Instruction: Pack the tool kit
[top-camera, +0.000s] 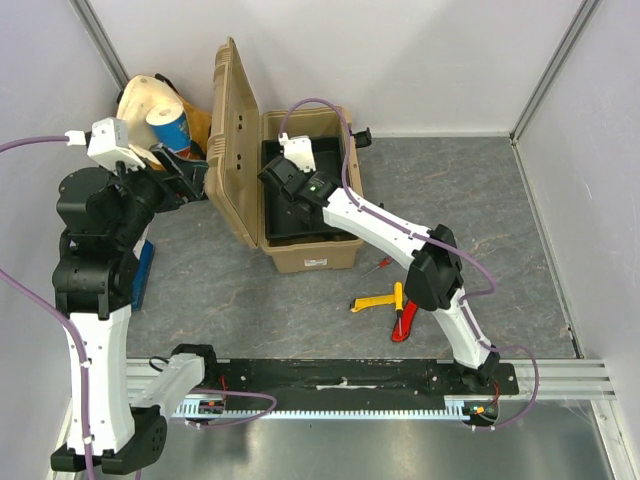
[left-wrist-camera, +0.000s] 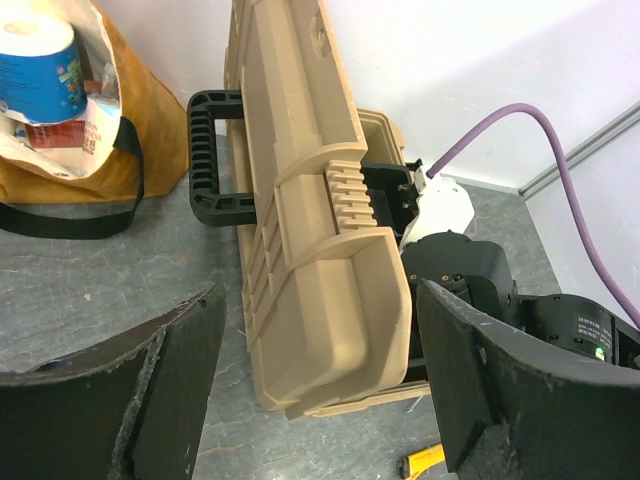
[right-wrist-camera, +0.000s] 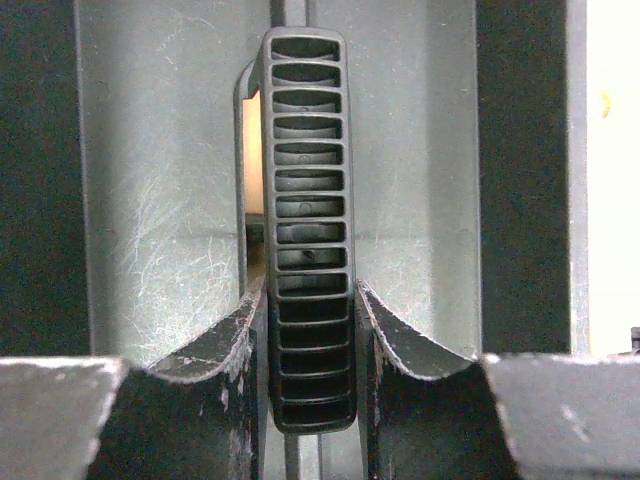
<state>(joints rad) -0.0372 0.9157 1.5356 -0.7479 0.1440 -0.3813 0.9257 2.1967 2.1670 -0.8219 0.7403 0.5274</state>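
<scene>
Toolbox (top-camera: 310, 258) open; right pincer (right-wrist-camera: 310, 300) grips tray handle (right-wrist-camera: 308, 180)

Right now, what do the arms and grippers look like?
The left arm and right arm have white shells and black joints, each trailing a purple cable. A green light marks the right wrist. The left gripper and right gripper have black, scuffed, wedge-shaped fingers.

The toolbox (left-wrist-camera: 310, 200) is moulded tan plastic, matt and ribbed; its tray (right-wrist-camera: 170, 200) is black plastic with a dull sheen, covered in fine pale scratches around the ribbed tray handle (right-wrist-camera: 310, 250). The pads (left-wrist-camera: 175, 380) of the left gripper (left-wrist-camera: 320, 300) are a rough black covering, frayed grey at the edges. At upper left of the left wrist view the bag (left-wrist-camera: 150, 130) is soft cloth, on a matt, stone-mottled grey table (left-wrist-camera: 100, 280).
</scene>
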